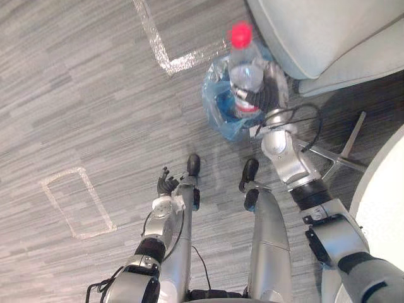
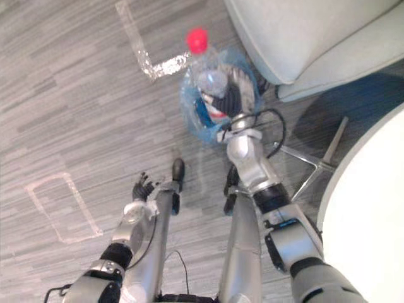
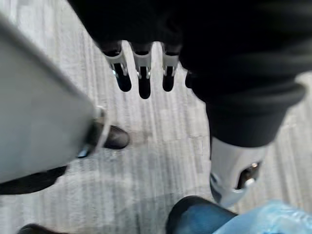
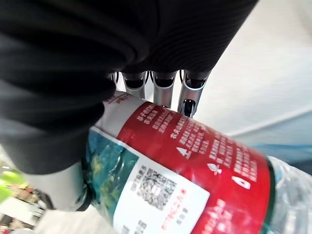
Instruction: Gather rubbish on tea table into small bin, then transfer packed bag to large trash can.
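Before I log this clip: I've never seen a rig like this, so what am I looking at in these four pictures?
It is a two-legged humanoid robot with two arms and fingered hands. The two wide pictures come from cameras in its head, looking down at the floor; the two close ones come from cameras on its wrists. Its right hand is curled round a clear plastic bottle with a red cap, held over a small bin lined with a blue bag. Its left hand hangs idle, fingers relaxed. The edge of a white table shows at the right.
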Available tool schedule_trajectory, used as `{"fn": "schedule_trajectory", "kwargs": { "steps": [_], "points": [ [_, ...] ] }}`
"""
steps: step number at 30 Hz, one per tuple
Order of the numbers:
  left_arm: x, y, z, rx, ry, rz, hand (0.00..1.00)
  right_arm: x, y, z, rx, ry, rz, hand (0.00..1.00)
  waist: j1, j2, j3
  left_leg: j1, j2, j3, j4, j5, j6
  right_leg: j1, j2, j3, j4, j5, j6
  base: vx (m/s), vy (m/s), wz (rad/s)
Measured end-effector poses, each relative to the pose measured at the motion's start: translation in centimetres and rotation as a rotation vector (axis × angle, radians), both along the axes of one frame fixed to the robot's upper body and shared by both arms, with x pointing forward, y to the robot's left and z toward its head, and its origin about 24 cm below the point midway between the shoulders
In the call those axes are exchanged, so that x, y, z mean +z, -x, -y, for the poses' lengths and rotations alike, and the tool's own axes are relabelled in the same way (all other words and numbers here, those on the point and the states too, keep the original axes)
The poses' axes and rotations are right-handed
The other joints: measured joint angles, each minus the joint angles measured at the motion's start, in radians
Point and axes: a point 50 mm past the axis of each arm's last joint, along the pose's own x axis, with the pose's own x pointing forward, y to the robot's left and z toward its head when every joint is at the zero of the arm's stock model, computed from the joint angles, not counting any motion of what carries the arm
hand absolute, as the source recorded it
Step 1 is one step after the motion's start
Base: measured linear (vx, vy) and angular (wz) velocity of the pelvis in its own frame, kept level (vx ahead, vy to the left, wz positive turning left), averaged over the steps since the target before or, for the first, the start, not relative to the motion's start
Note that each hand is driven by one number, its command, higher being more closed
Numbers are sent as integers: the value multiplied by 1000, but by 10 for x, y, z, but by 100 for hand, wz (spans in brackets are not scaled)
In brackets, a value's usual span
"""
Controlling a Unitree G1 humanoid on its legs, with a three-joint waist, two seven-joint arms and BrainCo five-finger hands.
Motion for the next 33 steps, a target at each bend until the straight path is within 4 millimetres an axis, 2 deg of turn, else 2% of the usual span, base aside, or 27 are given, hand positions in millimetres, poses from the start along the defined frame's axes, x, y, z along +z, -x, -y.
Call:
{"fn": "schedule_trajectory", "kwargs": {
  "steps": [3,10,16,22,23,33],
  "points": [
    [2,-1,-1,6,3,13,0,7,0,-2,2,-4,23,100,7,0,0,-2,0,-1,-9,3,-1,-3,0,-2,-4,0,0,0,0,0],
    [4,-2,-1,7,4,20,0,38,-3,-7,9,-23,95,100,9,-1,0,-53,3,-1,-17,20,-9,-56,0,-11,-9,8,-11,4,14,3],
    [16,-12,3,-4,9,56,0,42,-18,2,-41,-36,41,100,11,-1,-1,-102,6,-1,-14,31,-13,-107,1,-13,1,13,-19,-7,3,2],
    [22,-17,5,-6,21,77,0,32,-29,11,-77,-76,-36,100,12,0,-1,-135,9,-1,5,34,-17,-140,2,-16,23,13,-20,-3,2,1],
    [23,-18,6,-6,21,80,0,30,-31,13,-87,-81,-48,0,12,0,-1,-143,10,-1,9,34,-18,-148,2,-16,28,13,-21,0,0,0],
    [27,-20,3,7,31,95,0,20,-36,19,-113,-90,-101,0,8,-1,-1,-206,11,-8,39,48,-24,-216,2,-14,76,11,-23,-42,8,2]
  ]
}}
